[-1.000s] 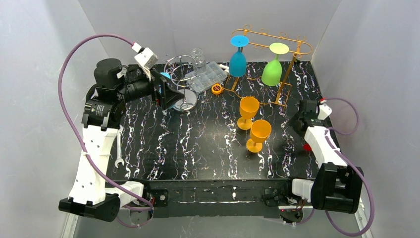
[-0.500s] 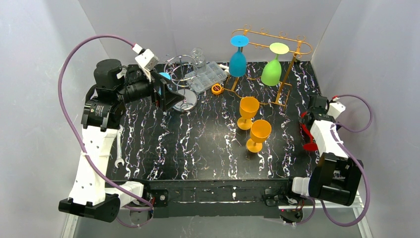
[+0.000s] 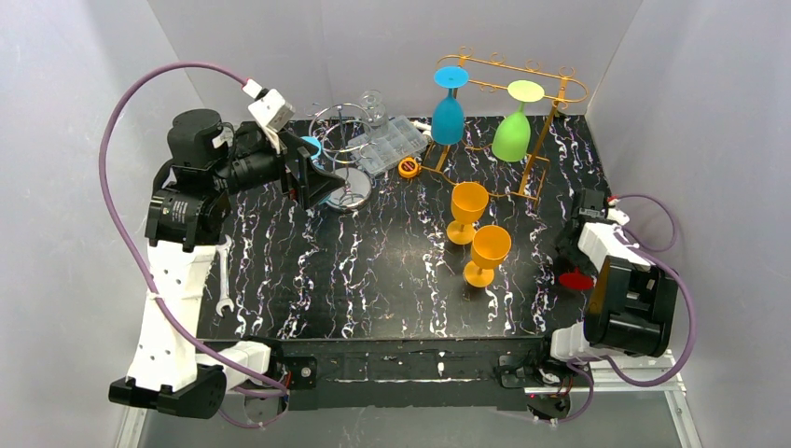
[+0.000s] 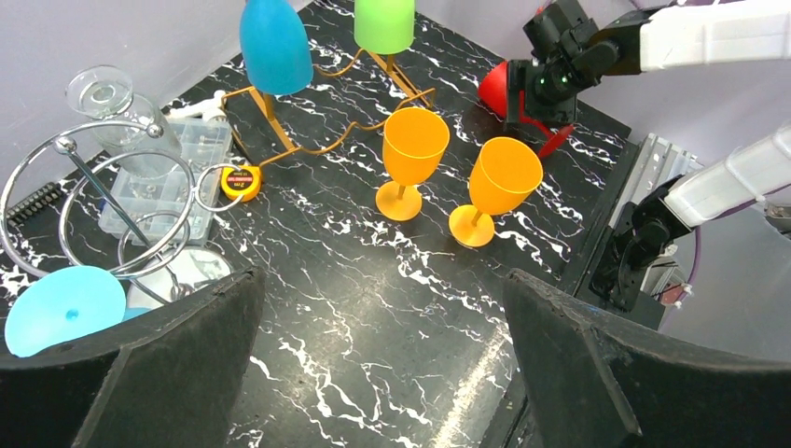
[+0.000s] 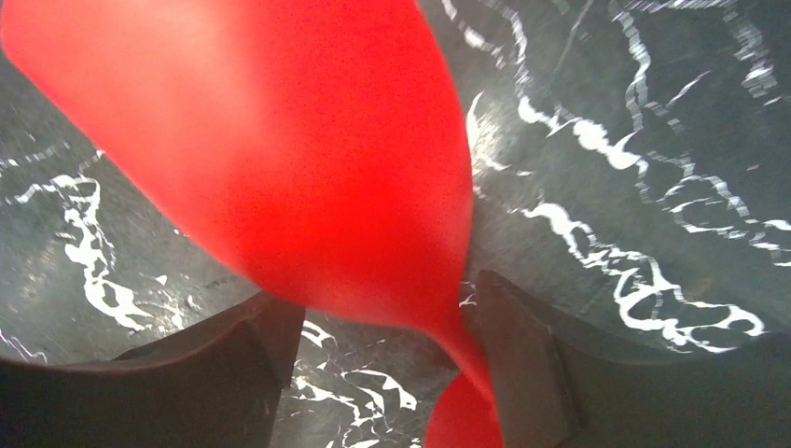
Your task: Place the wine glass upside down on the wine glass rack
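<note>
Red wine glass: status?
Left pincer open, empty. Right pincer straddles red wine glass at right edge of table; grip unclear. Rack holds blue glass and green glass; two orange glasses upright in front of it.

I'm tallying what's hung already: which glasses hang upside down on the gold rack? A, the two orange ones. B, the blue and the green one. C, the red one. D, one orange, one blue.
B: the blue glass and green glass hang bowl-down from the gold rack; the orange glasses stand upright on the table.
</note>
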